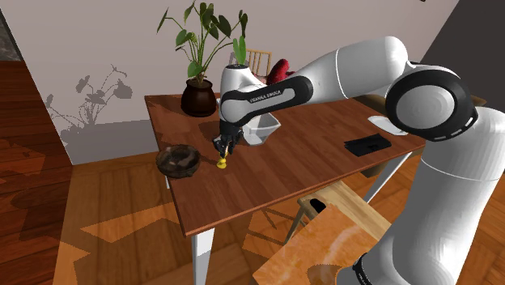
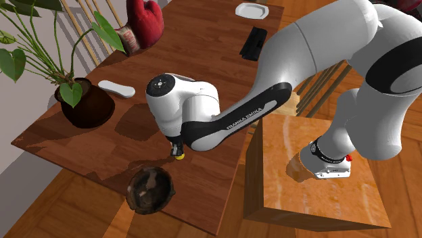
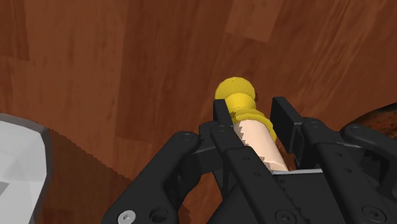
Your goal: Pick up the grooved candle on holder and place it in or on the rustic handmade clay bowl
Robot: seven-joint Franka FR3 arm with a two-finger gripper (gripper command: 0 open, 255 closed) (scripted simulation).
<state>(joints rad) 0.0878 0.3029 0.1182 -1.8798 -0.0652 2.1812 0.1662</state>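
— Where is the pale peach candle on a rounded yellow holder [image 3: 259,143]?

— It is clasped in the all-black two-finger gripper [image 3: 251,114]. In the wrist view both fingers [image 3: 228,130] press against its sides. One toothed pad lies along the peach shaft, and the yellow holder sticks out past the fingertips toward the wood.

— Is it clear of the reddish-brown wooden table [image 1: 311,170]?

— That cannot be told. In the shoulder view the holder's foot sits at the tabletop or barely above it, straight under the gripper.

— And the dark brown, rough-rimmed clay bowl [image 1: 179,159]?

— It stands on the same table, near the candle on the shoulder view's left but apart from it, close to the table's edge. In the second exterior view it lies below the gripper at the near edge.

— What else stands there?

— A white angular vessel [image 1: 263,129] sits just behind the gripper, partly covered by the white arm [image 1: 324,77]. A dark round pot with a large-leaved green plant [image 1: 198,97] holds the far corner. A flat black object [image 1: 367,145] and a small white plate [image 1: 384,123] lie toward the shoulder view's right. The arm rises from a light wooden box [image 2: 318,169] beside the table.
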